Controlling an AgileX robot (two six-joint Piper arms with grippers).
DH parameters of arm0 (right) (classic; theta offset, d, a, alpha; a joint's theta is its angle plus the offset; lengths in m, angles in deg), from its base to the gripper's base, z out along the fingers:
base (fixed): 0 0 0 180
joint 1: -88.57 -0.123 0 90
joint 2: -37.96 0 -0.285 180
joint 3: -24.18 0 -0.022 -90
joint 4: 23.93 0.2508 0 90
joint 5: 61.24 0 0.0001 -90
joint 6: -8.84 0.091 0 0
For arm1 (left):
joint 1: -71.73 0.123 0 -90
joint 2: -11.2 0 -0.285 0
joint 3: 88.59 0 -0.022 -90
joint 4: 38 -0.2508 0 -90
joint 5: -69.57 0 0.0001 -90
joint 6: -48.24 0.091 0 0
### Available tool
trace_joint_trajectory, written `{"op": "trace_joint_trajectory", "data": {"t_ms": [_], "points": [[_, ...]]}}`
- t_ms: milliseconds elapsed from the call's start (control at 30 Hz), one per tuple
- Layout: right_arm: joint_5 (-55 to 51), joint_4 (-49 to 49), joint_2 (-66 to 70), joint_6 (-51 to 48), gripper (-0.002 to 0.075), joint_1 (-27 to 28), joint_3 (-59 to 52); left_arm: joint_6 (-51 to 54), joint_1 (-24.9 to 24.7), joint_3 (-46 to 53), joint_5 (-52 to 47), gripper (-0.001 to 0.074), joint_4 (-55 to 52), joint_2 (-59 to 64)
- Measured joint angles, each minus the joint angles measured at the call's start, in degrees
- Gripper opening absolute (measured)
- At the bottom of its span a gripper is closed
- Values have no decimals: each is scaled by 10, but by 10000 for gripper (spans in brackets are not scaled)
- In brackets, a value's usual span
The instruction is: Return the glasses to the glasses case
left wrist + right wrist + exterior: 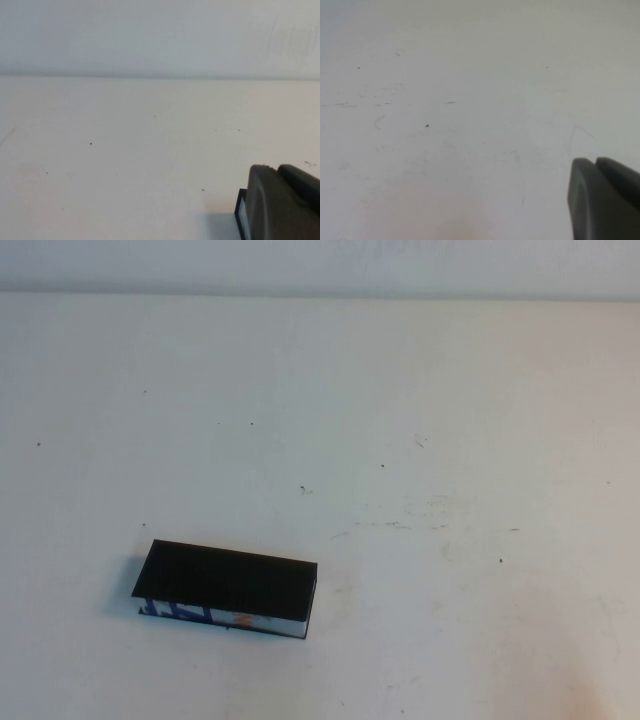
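The glasses case (225,585) lies on the white table (420,420) at the near left, its black lid flat and down, its white side with blue and orange print facing me. The glasses are out of view. Neither arm shows in the high view. In the left wrist view my left gripper (277,172) is shut with nothing in it, held well above the table, short of the glasses case (241,212), whose white-and-black corner peeks out beside the fingers. My right gripper (596,165) is also shut and holds nothing, above bare tabletop.
The table's far edge meets a pale wall (320,270) along the back. Small dark specks and scuff marks (400,525) dot the tabletop right of the middle.
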State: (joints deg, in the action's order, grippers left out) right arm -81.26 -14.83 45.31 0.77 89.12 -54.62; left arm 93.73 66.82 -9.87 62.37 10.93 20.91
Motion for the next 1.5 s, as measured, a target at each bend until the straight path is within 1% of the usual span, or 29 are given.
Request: {"op": "trace_joint_trajectory", "data": {"t_ms": [633, 667, 733, 800, 867, 933, 1000, 1167, 1500], "points": [[0, 1, 0, -1, -11, 0, 0, 0, 0, 0, 1, -4, -8, 0], [0, 1, 0, -1, -11, 0, 0, -9, 0, 0, 6, -4, -30, 0], [0, 1, 0, -1, -11, 0, 0, -75, 0, 0, 18, -4, -112, -3], [0, 1, 0, -1, -11, 0, 0, -198, 0, 0, 23, -4, -243, -16], [-1, 1, 0, -1, -11, 0, 0, -295, 0, 0, 13, -4, -355, -23], [-1, 2, 0, -1, -11, 0, 0, -355, 0, 0, -12, -4, -411, -24], [-1, 3, 0, -1, -11, 0, 0, -381, 0, 0, -49, -4, -439, -24], [-1, 3, 0, -1, -11, 0, 0, -405, 0, 0, -137, -4, -466, -24], [-1, 4, 0, -1, -11, 0, 0, -411, 0, 0, -149, -4, -472, -25]]}}
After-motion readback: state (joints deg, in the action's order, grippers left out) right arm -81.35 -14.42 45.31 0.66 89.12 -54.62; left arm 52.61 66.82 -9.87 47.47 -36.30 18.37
